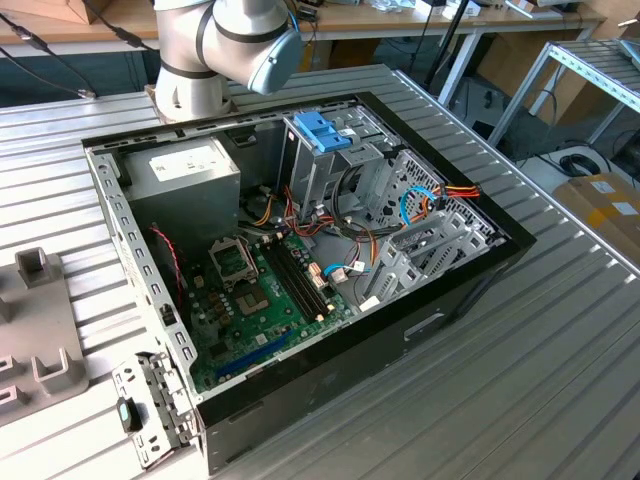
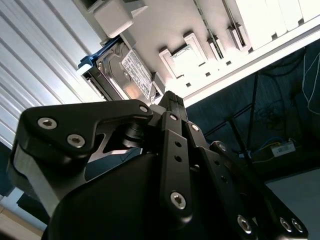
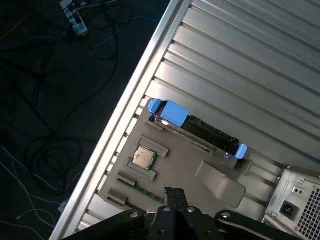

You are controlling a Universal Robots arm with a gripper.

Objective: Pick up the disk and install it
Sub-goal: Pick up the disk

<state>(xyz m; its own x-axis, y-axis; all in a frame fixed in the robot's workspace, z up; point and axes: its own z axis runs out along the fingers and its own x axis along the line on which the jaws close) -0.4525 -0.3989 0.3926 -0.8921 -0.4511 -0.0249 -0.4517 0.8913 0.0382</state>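
Setting: ribbed aluminium worktop (image 1: 560, 380) in a workshop, with a dark floor (image 3: 50, 100) strewn with cables beyond its edge.

Item 1, the disk (image 3: 197, 129): silver-grey drive in a light-blue carrier frame. It stands on its long edge in a slot of a grey fixture plate (image 3: 180, 155) that lies on the worktop. In the second wrist view its white-labelled face (image 2: 132, 70) is turned toward the camera.

Item 2, end effector (image 3: 174, 192): black linkage fingers pressed together at the tips, nothing between them. It hangs above the fixture plate, clear of the disk and not touching it. Bare plate lies between the fingertips and the drive. In the second wrist view the closed tips (image 2: 169, 96) point toward the disk's lower corner.

Item 3, processor chip (image 3: 144, 157): seated in a square pocket of the same plate, beside the disk's slot.

Item 4, computer case (image 1: 450, 300): black, open-sided, lying on the worktop. It holds a green motherboard (image 1: 260, 290), a grey power supply (image 1: 185, 170) with a white label, and a bare blue bracket (image 1: 322, 130) at the drive bay.

Item 5, arm (image 1: 220, 40): grey, its base behind the case.
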